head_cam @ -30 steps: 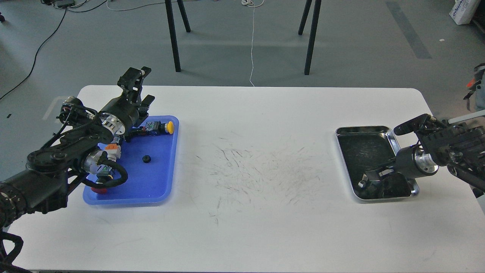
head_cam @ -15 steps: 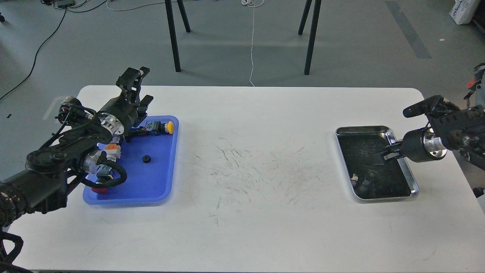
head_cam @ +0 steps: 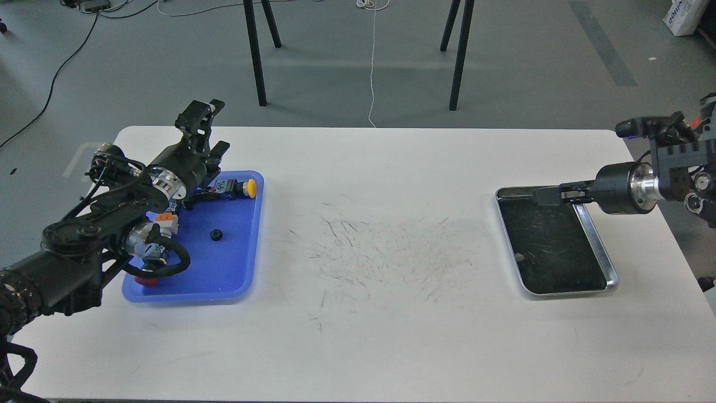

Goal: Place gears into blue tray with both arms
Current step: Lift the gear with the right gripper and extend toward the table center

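The blue tray (head_cam: 226, 268) lies at the table's left end. One gear (head_cam: 215, 235), a tiny black toothed disc, rests on its floor near the middle. My left gripper (head_cam: 210, 130) hangs above the tray's far rim, open, with nothing between its fingers. My right gripper (head_cam: 545, 195) points left, slanting down, over the far rim of the silver tray (head_cam: 611, 278). Its fingers lie together as one thin dark bar. Whether a gear is pinched between them cannot be seen. A tiny speck (head_cam: 519, 257) lies on the silver tray's black lining, too small to name.
A yellow-capped button (head_cam: 251, 188), an orange block (head_cam: 164, 217) and a red piece (head_cam: 146, 281) sit in the blue tray, partly under my left arm and its cables. Between the trays the white table (head_cam: 380, 246) is scuffed. Black legs (head_cam: 254, 56) stand beyond the far edge.
My right gripper rose from the near end of the silver tray, turned a little and moved to its far rim. Small pieces seen in that tray are down to one speck. The left arm barely moved.
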Available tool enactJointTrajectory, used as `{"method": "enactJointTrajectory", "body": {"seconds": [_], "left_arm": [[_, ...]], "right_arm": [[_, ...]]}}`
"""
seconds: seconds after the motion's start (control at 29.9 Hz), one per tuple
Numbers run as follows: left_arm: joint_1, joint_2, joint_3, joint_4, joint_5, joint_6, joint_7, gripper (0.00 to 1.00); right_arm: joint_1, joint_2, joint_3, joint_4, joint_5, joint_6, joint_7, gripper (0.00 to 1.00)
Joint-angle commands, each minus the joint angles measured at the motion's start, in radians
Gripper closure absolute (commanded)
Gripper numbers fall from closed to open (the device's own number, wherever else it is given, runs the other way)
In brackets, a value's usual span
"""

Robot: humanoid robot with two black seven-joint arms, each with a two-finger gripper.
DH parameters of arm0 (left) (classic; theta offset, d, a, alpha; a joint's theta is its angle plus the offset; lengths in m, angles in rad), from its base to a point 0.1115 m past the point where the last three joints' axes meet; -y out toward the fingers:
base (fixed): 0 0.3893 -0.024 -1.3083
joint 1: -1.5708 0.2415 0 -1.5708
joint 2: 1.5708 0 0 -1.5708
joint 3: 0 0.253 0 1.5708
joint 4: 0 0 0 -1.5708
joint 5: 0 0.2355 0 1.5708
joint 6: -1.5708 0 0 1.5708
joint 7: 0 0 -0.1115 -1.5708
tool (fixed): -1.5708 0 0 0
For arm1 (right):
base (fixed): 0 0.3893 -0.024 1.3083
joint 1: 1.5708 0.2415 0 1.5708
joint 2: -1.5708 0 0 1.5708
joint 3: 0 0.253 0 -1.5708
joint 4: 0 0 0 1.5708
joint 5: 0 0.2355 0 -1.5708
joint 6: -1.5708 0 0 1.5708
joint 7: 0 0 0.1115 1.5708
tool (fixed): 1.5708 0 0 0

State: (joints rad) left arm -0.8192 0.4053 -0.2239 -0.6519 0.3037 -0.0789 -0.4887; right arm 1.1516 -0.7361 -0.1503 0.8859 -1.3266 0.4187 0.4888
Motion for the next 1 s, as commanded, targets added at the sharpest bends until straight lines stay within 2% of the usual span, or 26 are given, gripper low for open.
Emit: {"method": "enactJointTrajectory", "body": {"seconds": [0.0,0.7,0.84,0.97], "left_arm": [[-0.001,0.006,0.000,0.000,0.000,-0.001,0.000,0.00],[0.000,0.009,-0.002,0.000,-0.001,-0.021,0.000,0.00],[0.002,0.006,-0.002,0.000,-0.001,-0.021,0.000,0.00],[0.002,0.001,0.000,0.000,-0.001,-0.021,0.000,0.00]], "right_arm": [[-0.006,0.030,-0.002,0.001,0.035,-0.001,0.000,0.89],[-0.072,0.218,0.017,0.007,0.348,-0.001,0.000,0.91],[-0.078,0.233,0.037,0.045,0.371,-0.005,0.000,0.91],[-0.069,0.256,0.066,0.154,0.383,-0.014,0.000,0.92]]}}
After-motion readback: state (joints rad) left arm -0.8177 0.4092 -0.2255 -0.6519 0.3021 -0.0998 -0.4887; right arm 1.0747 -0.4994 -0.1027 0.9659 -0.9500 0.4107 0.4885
